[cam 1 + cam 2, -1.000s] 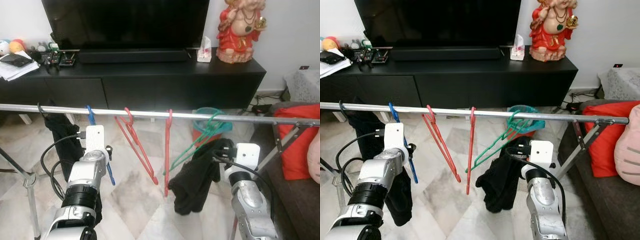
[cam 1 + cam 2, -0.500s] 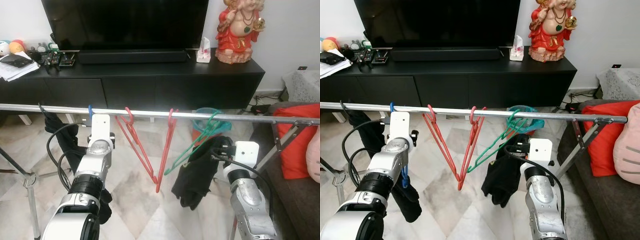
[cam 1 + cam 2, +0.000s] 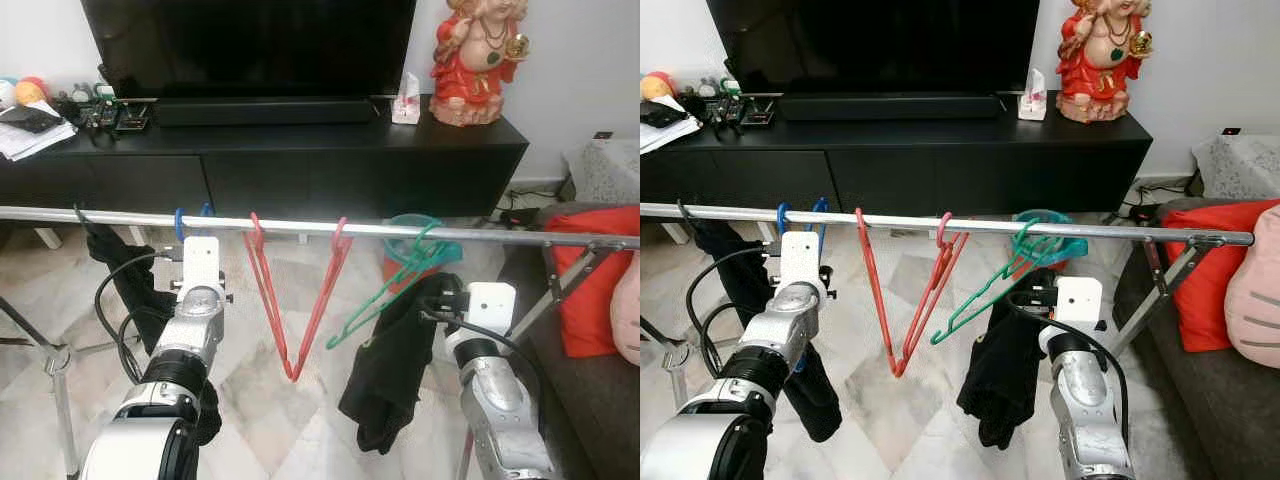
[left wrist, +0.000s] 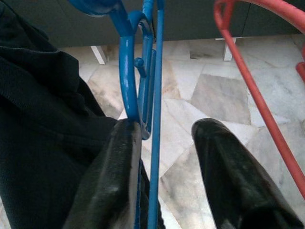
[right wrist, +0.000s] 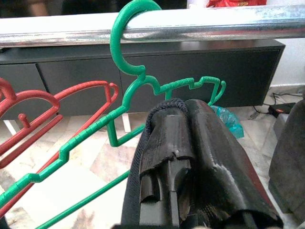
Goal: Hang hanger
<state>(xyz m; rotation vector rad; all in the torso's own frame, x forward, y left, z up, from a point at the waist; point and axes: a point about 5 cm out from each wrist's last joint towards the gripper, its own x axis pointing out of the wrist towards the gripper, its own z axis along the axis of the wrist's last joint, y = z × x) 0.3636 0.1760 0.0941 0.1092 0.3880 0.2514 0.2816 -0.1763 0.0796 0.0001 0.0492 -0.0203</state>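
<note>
A silver rail [image 3: 300, 229] runs across in front of me. Two blue hanger hooks [image 3: 190, 216] sit on it at the left. My left gripper [image 4: 167, 126] is open just under them, and the blue hanger's [image 4: 128, 62] neck lies against one finger [image 4: 116, 157]. A green hanger [image 5: 138, 90] hooks the rail right of centre. My right gripper [image 5: 187, 107] is shut on a black garment [image 3: 385, 370] beside the green hanger's shoulder. The garment droops below the hanger [image 3: 400, 275].
Two red hangers [image 3: 290, 300] hang between the blue and green ones, meeting in a V. Another black garment [image 3: 120, 270] hangs at the rail's left end. Behind stand a black TV console [image 3: 300, 160], a teal basket [image 3: 1050, 225] and a red figurine [image 3: 475, 60]. A sofa with a red cushion [image 3: 600, 290] is at the right.
My left arm has risen toward the rail, and a second blue hook now sits on it. The red hangers have swung together. The black garment in my right gripper has swayed.
</note>
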